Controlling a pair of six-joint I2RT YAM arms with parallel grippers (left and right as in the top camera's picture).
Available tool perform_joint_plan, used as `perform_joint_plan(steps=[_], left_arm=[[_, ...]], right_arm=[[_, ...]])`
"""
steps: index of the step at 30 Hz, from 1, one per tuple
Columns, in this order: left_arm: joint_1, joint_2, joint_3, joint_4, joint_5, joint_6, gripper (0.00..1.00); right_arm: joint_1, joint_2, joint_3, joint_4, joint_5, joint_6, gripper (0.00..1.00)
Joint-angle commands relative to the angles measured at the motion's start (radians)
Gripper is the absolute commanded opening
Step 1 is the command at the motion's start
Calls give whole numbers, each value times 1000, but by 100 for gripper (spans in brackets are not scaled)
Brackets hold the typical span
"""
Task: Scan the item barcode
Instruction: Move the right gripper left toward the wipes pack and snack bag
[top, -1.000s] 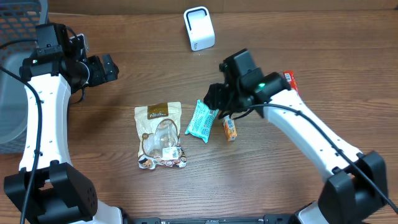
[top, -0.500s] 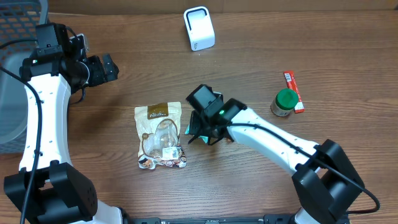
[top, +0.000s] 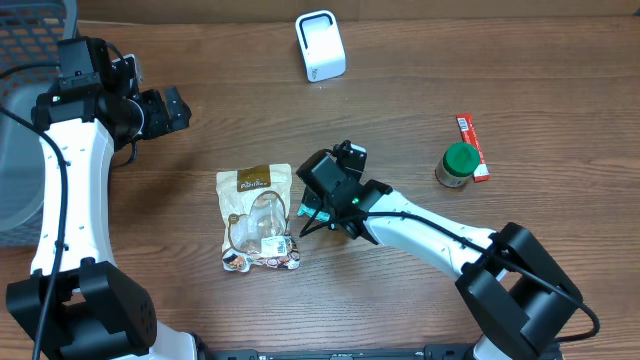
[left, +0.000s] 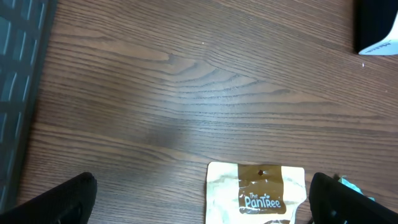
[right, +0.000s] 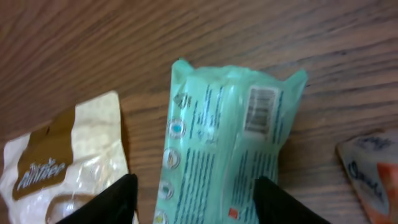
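Teal packet (right: 217, 143) lying flat on wooden table (left: 186, 81), barcode (right: 261, 109) facing up (small print too blurred to read), just beside tan pouch (left: 258, 196) labelled "The PanTree", right gripper (right: 194, 186) spread astride packet, not pinching, left gripper (left: 202, 186) spread wide, holding nothing.

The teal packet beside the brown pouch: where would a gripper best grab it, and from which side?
Probably from above, pinching across its narrow width at the middle. The teal packet lies flat and is long, so its two long edges are the easy faces, and a mid grip leaves the barcode near one end uncovered. The right gripper hangs open over it that way.
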Motion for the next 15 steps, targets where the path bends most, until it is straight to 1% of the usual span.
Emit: perform_joint_plan(steps=[1, 9, 13, 15], left_arm=[[-2, 0, 3, 1, -6, -9, 100], [-2, 0, 2, 1, -6, -9, 100], [-2, 0, 2, 1, -6, -9, 100], [-2, 0, 2, 1, -6, -9, 100]], right_arm=[[4, 15, -18, 35, 101, -1, 66], [3, 65, -18, 69, 117, -1, 71], [3, 83, -18, 74, 107, -6, 71], [3, 85, -18, 108, 57, -90, 69]])
